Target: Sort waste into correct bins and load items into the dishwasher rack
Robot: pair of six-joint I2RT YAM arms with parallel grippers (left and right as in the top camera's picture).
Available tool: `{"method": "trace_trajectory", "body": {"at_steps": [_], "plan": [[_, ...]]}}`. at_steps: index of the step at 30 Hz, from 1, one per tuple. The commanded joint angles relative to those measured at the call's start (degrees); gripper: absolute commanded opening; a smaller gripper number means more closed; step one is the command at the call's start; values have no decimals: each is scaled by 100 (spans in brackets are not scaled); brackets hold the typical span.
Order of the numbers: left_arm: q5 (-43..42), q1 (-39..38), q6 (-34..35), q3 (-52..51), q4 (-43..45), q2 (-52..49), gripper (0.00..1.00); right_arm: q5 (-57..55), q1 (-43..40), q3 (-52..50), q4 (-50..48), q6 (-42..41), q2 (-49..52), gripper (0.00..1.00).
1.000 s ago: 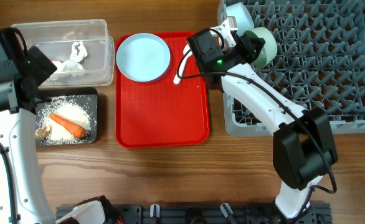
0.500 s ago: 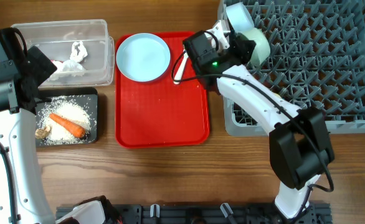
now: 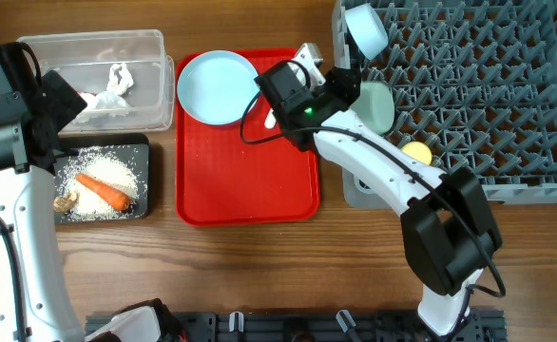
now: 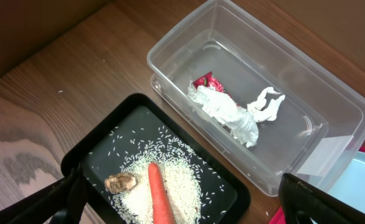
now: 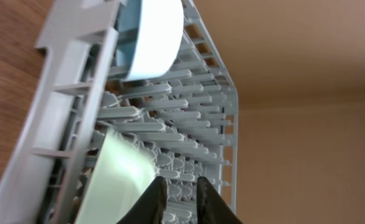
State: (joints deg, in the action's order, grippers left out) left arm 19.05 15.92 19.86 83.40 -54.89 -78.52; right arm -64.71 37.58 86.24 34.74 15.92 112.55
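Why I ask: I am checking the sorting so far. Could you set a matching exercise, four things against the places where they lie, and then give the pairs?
Things
1. carrot
2. crumpled tissue
3. light blue plate
4. pale green bowl

Places
A. red tray
B. grey rack
C. black tray
D. clear tub

Pairs: 1-C, 2-D, 3-A, 4-B
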Motion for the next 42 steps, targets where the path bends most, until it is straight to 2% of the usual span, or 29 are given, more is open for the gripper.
{"method": "trace_trajectory", "body": {"at_steps": [1, 3, 4, 5, 8, 10, 13, 15, 16, 18, 19, 22, 28, 32, 37, 42], "plan": [[74, 33, -7, 94, 0, 42, 100, 87, 96, 28, -111, 57, 70, 35], [74, 33, -7, 94, 2, 42, 100, 94, 131, 35, -411, 28, 0, 59], [74, 33, -7, 94, 0, 42, 100, 162, 157, 39, -555, 39, -74, 66], [74, 33, -7, 94, 0, 42, 100, 380, 199, 85, -658, 35, -190, 70], [74, 33, -7, 94, 0, 42, 100, 1888, 297, 417, -717, -313, -603, 71], [74, 33, -7, 94, 0, 42, 100, 3346, 297, 608, -612, -743, -881, 71], [74, 33, -7, 94, 0, 42, 100, 6524, 295, 656, -597, -1025, -1283, 83], [74, 33, -7, 94, 2, 42, 100, 7862, 297, 654, -586, -1034, -1373, 89], [74, 33, -7, 94, 0, 42, 100, 8341, 297, 656, -651, -1335, -1392, 93], [74, 33, -7, 94, 0, 42, 100, 8271, 262, 656, -713, -2135, -1392, 93], [74, 33, -7, 94, 0, 42, 100, 8015, 190, 706, -619, -2577, -1390, 82], [74, 33, -7, 94, 0, 39, 100, 7274, 22, 1174, -138, -3209, -1261, 77], [74, 33, -7, 94, 0, 42, 100, 7060, -273, 2378, -98, -3611, -13, 77], [74, 33, -7, 94, 0, 42, 100, 7101, -407, 2452, -391, -4164, 1102, 75], [74, 33, -7, 94, 0, 42, 100, 7136, -413, 2450, -557, -4315, 1976, 55], [74, 33, -7, 94, 0, 42, 100, 7064, -420, 2448, -608, -4791, 2555, 53]]}}
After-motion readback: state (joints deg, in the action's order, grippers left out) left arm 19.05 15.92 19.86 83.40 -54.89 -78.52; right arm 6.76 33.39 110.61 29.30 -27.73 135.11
